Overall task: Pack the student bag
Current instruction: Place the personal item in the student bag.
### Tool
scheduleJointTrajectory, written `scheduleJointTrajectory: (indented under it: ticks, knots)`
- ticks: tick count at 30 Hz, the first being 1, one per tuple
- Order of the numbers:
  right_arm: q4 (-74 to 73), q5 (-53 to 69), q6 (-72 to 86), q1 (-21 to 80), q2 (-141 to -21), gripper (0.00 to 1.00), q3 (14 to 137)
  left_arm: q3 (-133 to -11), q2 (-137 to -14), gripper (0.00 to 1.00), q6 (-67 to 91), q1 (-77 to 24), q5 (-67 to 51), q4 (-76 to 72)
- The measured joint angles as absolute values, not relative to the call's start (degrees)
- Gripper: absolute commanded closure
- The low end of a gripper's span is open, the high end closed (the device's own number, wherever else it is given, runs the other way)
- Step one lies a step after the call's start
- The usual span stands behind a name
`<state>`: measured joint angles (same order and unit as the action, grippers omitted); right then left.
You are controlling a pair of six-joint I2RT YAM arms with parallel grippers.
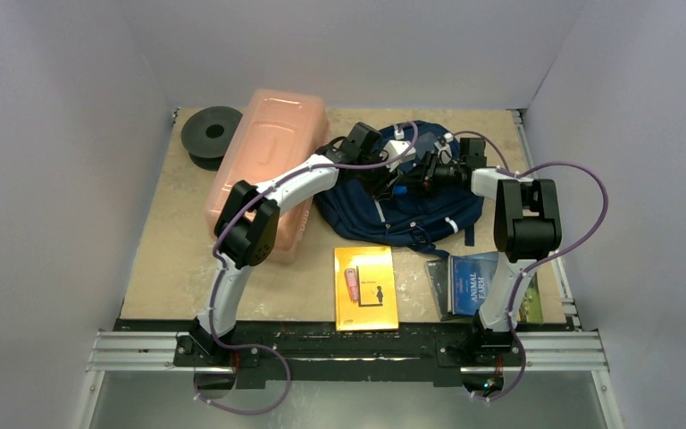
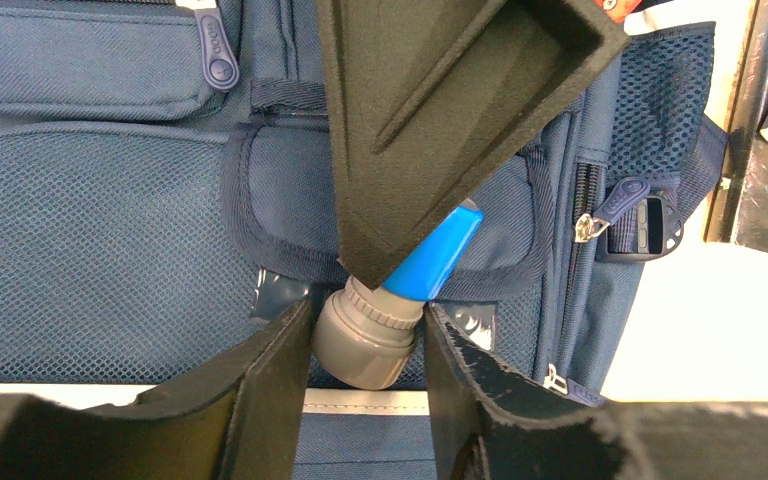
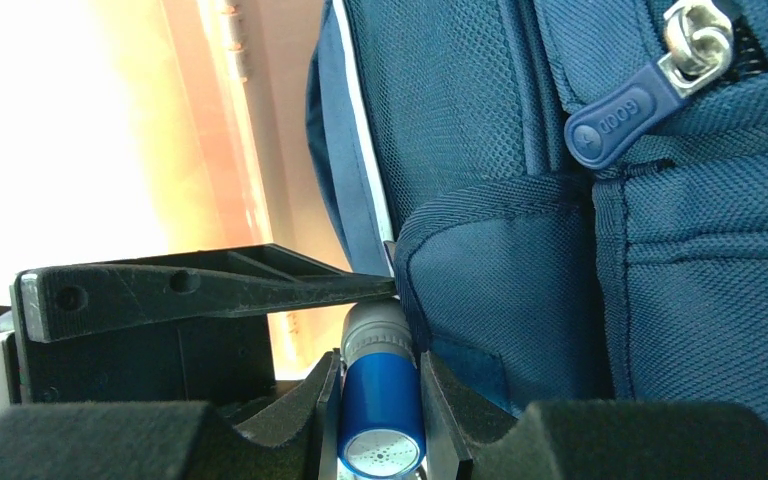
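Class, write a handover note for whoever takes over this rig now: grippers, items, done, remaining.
Right gripper: shut on the blue tube.
Left gripper: closing on its grey cap.
Both are over the student bag, at a front pocket; tube not yet inside.
The yellow book and Animal Farm book lie on the table, unpacked.
Done: nothing visibly packed.
To do: pocket the tube, then pack both books.

Even overhead light; wrist views blow out to white beyond the bag, near fingers blurred.
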<state>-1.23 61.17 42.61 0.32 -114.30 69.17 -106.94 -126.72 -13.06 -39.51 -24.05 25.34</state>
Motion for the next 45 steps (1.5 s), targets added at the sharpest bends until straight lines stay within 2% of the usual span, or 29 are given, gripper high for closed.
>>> scheduleJointTrajectory:
  ticks: [1,4,6,7,9,11,13,16,21,24,28,30,32,41,42,45]
  knots:
    - [-1.13,61.23,42.78,0.32,-114.08,1.0,69.12,-106.94,-126.72,0.63,-13.04,-39.51,-24.03,25.32]
    - [-0.54,61.23,43.13,0.3,-113.84,1.0,69.04,-106.96,-126.72,0.84,-12.88,-39.51,-24.05,25.12]
    - [-0.14,61.19,43.51,0.21,-113.84,0.97,68.9,-106.96,-126.72,0.9,-12.73,-39.53,-24.05,24.99]
    - [-0.08,61.17,43.53,0.19,-113.84,0.89,68.86,-106.96,-126.72,0.92,-12.58,-39.53,-23.94,24.93]
    - [-0.32,61.06,43.16,0.19,-113.82,0.61,68.86,-106.96,-126.72,0.96,-12.51,-39.51,-23.92,24.77]
    - [-0.67,61.04,42.74,0.19,-113.82,0.43,68.86,-106.89,-126.72,0.97,-12.43,-39.53,-23.88,24.71]
    - [-1.02,61.04,42.61,0.21,-113.78,0.32,68.86,-106.63,-126.72,1.0,-11.99,-39.57,-23.77,24.45]
    - [-1.52,60.55,42.26,0.23,-112.92,0.22,68.86,-106.19,-126.63,1.0,-10.87,-39.57,-23.77,24.01]
    - [-0.73,57.12,41.98,-0.54,-108.44,0.22,68.18,-106.04,-125.8,1.0,-5.93,-39.46,-24.05,24.01]
    - [-0.75,53.23,40.8,-1.5,-105.01,0.42,67.0,-106.26,-124.68,1.0,-0.73,-39.27,-25.43,24.05]
    - [0.23,48.45,39.68,-2.17,-101.36,0.62,63.92,-106.52,-122.72,1.0,7.99,-38.65,-28.86,22.04]
    - [1.3,46.09,39.4,-2.52,-100.42,0.76,61.84,-106.02,-121.54,1.0,12.95,-38.11,-30.74,19.81]
    - [1.32,44.99,38.94,-2.48,-100.84,0.83,60.66,-106.02,-120.99,1.0,17.28,-37.78,-32.01,15.81]
    - [0.43,40.82,36.4,1.61,-103.13,0.81,56.55,-110.93,-126.54,1.0,34.57,-37.3,-32.25,6.07]
    - [-0.54,39.64,35.31,1.93,-102.69,0.77,56.75,-111.44,-127.85,1.0,35.94,-37.3,-31.4,6.68]
    - [-5.8,34.68,31.44,2.48,-100.22,0.54,58.28,-113.84,-132.68,1.0,38.5,-37.32,-28.95,10.33]
